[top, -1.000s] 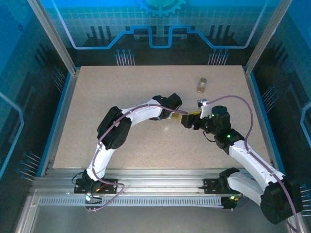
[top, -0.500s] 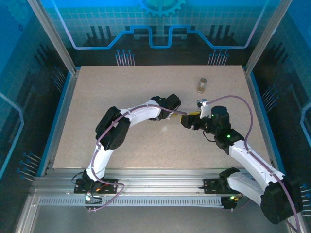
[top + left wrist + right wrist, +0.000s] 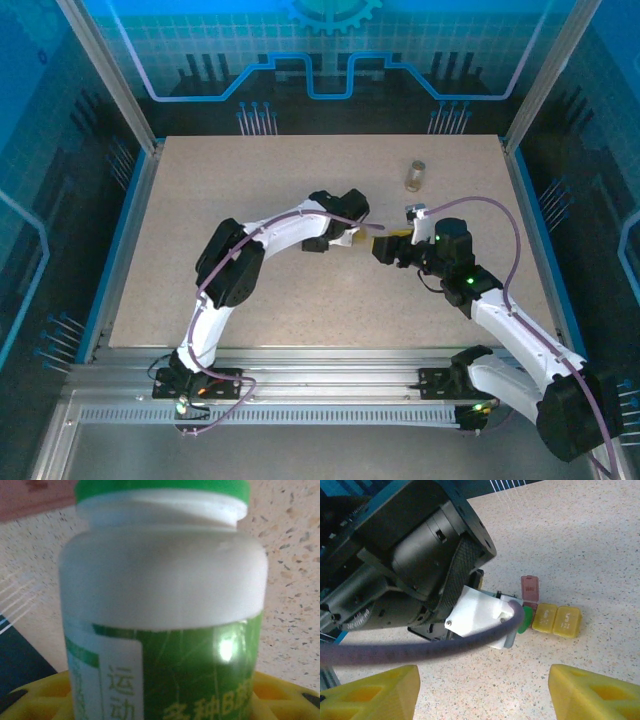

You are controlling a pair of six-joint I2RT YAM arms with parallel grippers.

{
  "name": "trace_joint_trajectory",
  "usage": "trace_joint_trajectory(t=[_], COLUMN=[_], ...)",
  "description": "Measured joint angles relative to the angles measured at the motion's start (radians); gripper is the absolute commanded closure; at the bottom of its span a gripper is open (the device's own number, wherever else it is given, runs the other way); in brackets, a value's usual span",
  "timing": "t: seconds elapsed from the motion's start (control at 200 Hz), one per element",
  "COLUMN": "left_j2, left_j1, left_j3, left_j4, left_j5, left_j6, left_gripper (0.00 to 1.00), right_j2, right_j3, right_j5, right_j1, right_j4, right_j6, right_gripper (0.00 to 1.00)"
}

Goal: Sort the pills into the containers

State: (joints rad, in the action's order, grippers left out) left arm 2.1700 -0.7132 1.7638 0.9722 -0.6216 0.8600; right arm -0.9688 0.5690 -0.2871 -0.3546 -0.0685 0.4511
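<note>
1. White plastic bottle sat clenched between my left fingers, its green cap aimed at the boxes, probably so pills could be tipped out there.
2. Dark red box and yellow boxes lay together on the surface, just beside that cap.
3. My right fingers hung released nearby, likely ready to unscrew it.

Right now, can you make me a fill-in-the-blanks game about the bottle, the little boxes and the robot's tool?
1. The white bottle has a ___ cap.
2. Two ___ boxes sit side by side next to the dark red box.
3. The right tool is ___, with its jaws wide apart.

Missing words: green; yellow; open.
</note>
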Motion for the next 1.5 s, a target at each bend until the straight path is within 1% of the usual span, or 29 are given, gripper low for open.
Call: trace_joint_trajectory(t=[0.145, 0.29, 0.415, 0.54, 0.645, 0.845, 0.976, 1.111, 1.501], left_j2=[0.000, 0.000, 0.000, 0.000, 0.000, 0.000, 0.000, 0.000, 0.000], left_j1=[0.041, 0.066, 0.068, 0.073, 0.082, 0.109, 0.121, 0.122, 0.128], left_j3=[0.048, 0.059, 0.060, 0.063, 0.063, 0.063, 0.062, 0.060, 0.053], left_j4=[0.023, 0.026, 0.042, 0.060, 0.070, 0.071, 0.070, 0.071, 0.081], left_j5=[0.050, 0.097, 0.167, 0.248, 0.306, 0.376, 0.404, 0.426, 0.470], left_j6=[-0.057, -0.098, -0.138, -0.182, -0.208, -0.243, -0.260, -0.262, -0.286], left_gripper=[1.00, 1.00, 1.00, 1.00, 1.00, 1.00, 1.00, 1.00, 1.00], right_j2=[-0.017, -0.054, -0.096, -0.172, -0.241, -0.389, -0.528, -0.663, -0.805], right_j3=[0.000, 0.000, 0.000, 0.000, -0.002, -0.023, -0.017, 0.025, 0.146], right_j5=[0.003, 0.009, 0.029, 0.047, 0.061, 0.048, 0.020, -0.009, -0.029], right_j1=[0.000, 0.000, 0.000, 0.000, 0.000, 0.000, 0.005, 0.009, 0.006], right_j4=[-0.003, -0.008, -0.016, -0.039, -0.079, -0.240, -0.344, -0.397, -0.449], right_j6=[0.000, 0.000, -0.007, -0.027, -0.050, -0.071, -0.053, -0.021, 0.005], right_gripper=[0.30, 0.30, 0.30, 0.28, 0.26, 0.25, 0.25, 0.25, 0.25])
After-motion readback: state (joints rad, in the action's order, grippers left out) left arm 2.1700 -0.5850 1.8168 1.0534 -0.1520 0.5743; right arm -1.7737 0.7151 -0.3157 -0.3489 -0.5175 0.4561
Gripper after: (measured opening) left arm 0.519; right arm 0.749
